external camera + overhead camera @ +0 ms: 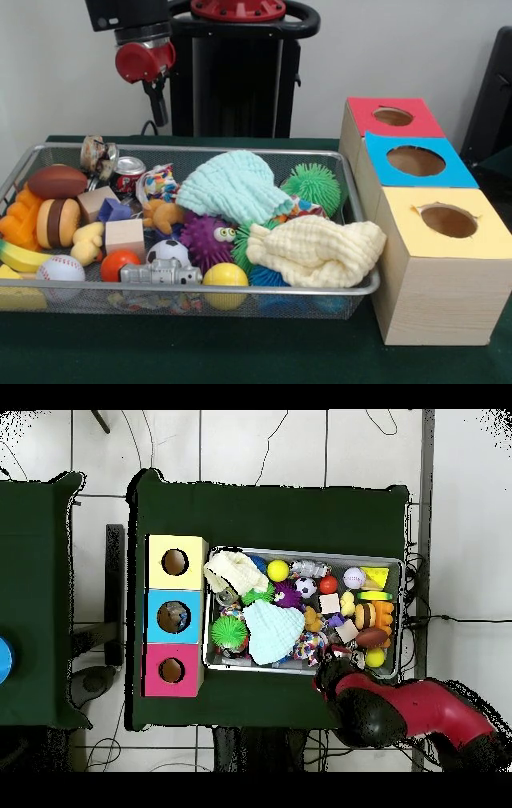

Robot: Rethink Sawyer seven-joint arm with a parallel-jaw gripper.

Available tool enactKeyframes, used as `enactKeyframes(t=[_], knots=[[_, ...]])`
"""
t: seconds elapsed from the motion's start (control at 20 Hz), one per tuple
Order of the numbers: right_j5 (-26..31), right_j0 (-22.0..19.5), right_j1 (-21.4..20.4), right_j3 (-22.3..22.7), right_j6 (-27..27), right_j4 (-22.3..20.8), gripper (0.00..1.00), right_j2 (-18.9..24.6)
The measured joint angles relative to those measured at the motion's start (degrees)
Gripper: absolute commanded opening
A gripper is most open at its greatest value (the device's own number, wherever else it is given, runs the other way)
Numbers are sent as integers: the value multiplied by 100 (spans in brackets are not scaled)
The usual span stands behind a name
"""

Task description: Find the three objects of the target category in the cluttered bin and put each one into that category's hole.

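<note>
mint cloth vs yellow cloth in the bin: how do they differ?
Colour: the mint cloth is pale green-blue, the yellow cloth pale yellow. Place: in the front view the mint cloth lies mid-bin toward the far rim, while the yellow cloth lies at the near rim of the bin, at the end by the boxes. Shape: the mint cloth is heaped into a rounded mound; the yellow cloth is spread in longer, rumpled folds. Both are crinkled fabric draped over toys.

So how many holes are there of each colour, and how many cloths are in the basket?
Red-topped hole: 1
Blue-topped hole: 1
Yellow-topped hole: 1
Cloths: 2, the mint cloth and the pale yellow cloth
Total: 5
</note>
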Motion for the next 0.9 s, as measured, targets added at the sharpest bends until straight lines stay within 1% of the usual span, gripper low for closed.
enactKeyframes(t=[0.15,0.5,0.65,0.9], knots=[[-136,1,1,1,0,-1,0,-63],[-143,-122,-44,7,0,-2,0,-140],[-143,-147,-45,6,0,-112,0,-256],[-143,-74,-35,-1,0,-395,0,-417]])
